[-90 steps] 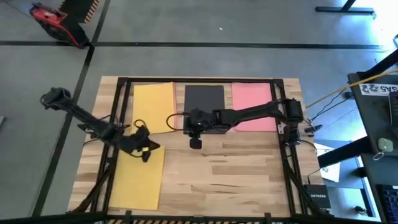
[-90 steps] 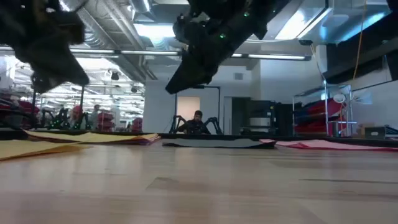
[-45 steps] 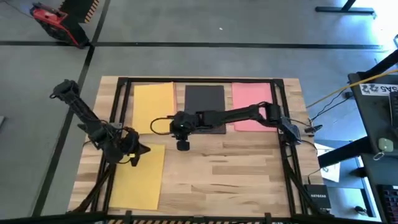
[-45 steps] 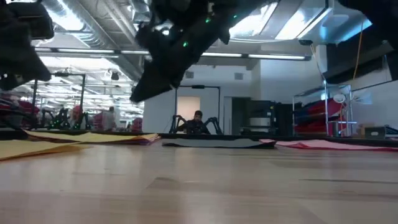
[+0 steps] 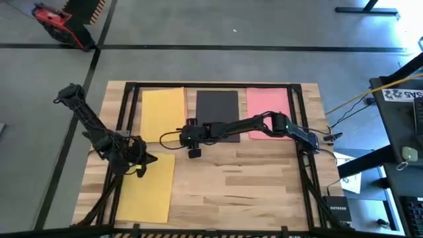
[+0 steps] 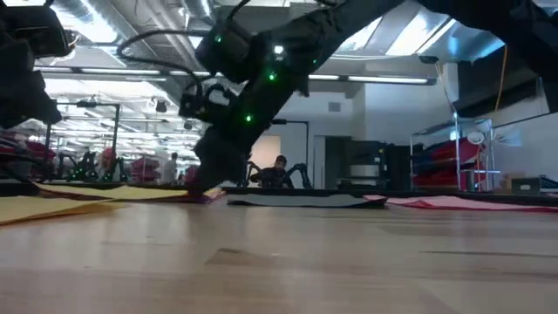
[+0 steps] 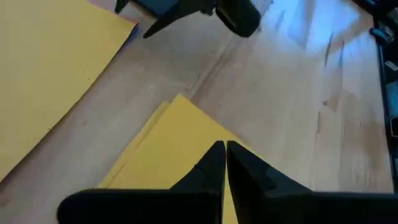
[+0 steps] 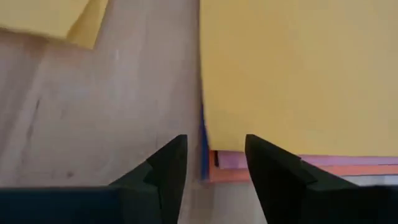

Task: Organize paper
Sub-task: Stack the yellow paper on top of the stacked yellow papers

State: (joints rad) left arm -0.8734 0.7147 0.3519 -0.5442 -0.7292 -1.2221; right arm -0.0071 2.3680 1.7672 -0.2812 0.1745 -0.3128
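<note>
I'm looking down on a light wooden table [image 5: 251, 185] standing on a grey floor [image 5: 264, 26] crossed by a dark line [image 5: 264, 47]. Off the table's far-left corner sits a red machine [image 5: 56, 23]. From table height, beyond the table, a person [image 6: 278, 173] sits at a doorway, ceiling lights [image 6: 113, 77] overhead, red equipment [image 6: 458, 166] on racks.

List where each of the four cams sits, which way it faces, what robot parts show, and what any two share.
High: overhead, straight down on the table; both arms, left gripper, right gripper.
Low: table height, level across into the room; right arm reaching down to the far yellow stack, left arm at the picture's edge.
Left wrist: past its shut fingers at the near yellow sheet.
Right wrist: past its open fingers at the far stack's corner.
Shared: high and right wrist both show the far yellow stack.
</note>
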